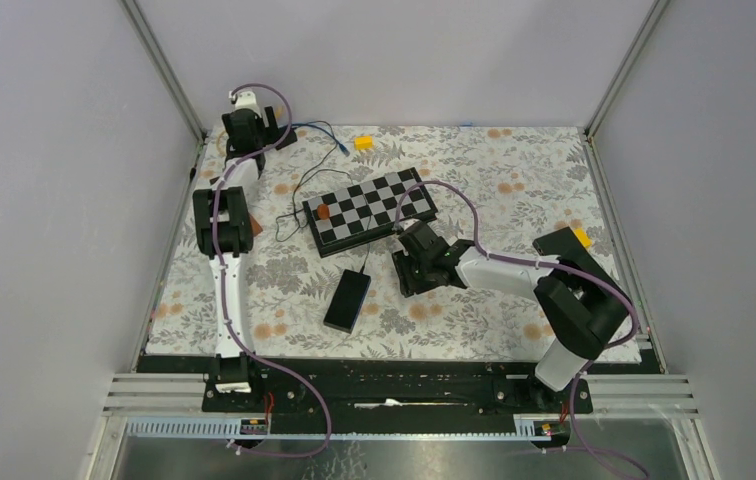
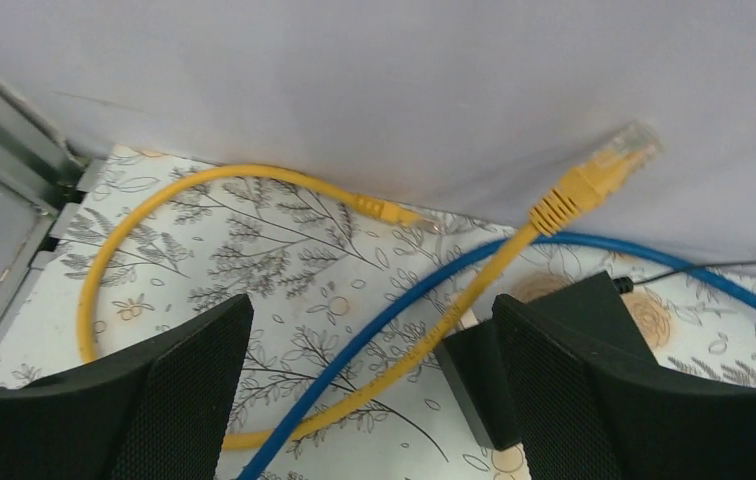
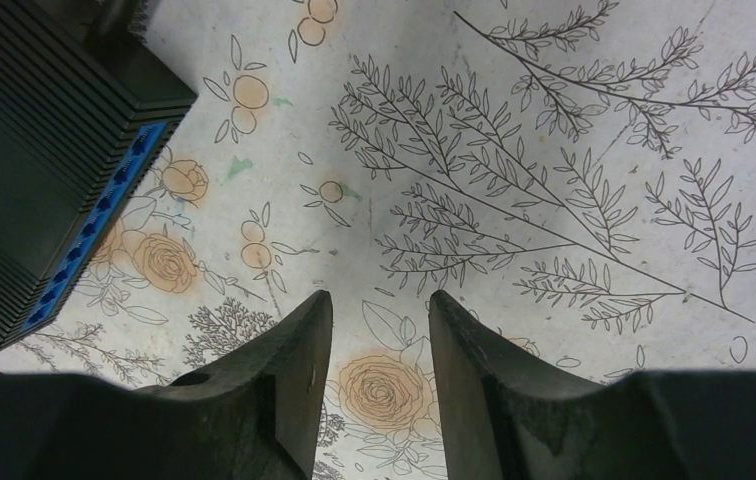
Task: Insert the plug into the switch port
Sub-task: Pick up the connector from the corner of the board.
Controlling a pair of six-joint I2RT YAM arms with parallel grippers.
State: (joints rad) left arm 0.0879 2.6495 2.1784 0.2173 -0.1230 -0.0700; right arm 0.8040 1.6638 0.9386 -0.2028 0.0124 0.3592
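At the 11 o'clock corner of the surface [image 1: 514,170], the left gripper [image 2: 369,330] is seen spread wide and empty above a loop of yellow cable [image 2: 434,330]. The plug [image 2: 614,158] is found at 1 o'clock from that gripper in its wrist view, lifted off the cloth and shown against the wall [image 2: 354,80]. Its long axis is laid from 7 to 1 o'clock, with the clear tip pointed away from the gripper. The cable's other end [image 2: 394,212] is seen flat on the surface at 12 o'clock. A blue cable [image 2: 394,300] is crossed over the yellow one between the fingers.

The switch [image 1: 348,300] is seen well apart from the plug, at 6 o'clock from the checkerboard [image 1: 374,210] in the top view. The right gripper [image 3: 374,340] is held near it, with the switch at 10 o'clock in the right wrist view. This gripper is parted about halfway and nothing is gripped in it. The row of blue ports [image 3: 104,215] is turned toward that gripper's side.

The left arm is judged by far the nearer to the plug, and the right arm the nearer to the switch. A reach forward and to 1 o'clock along the cable's line is judged to be what the next grasp calls for.
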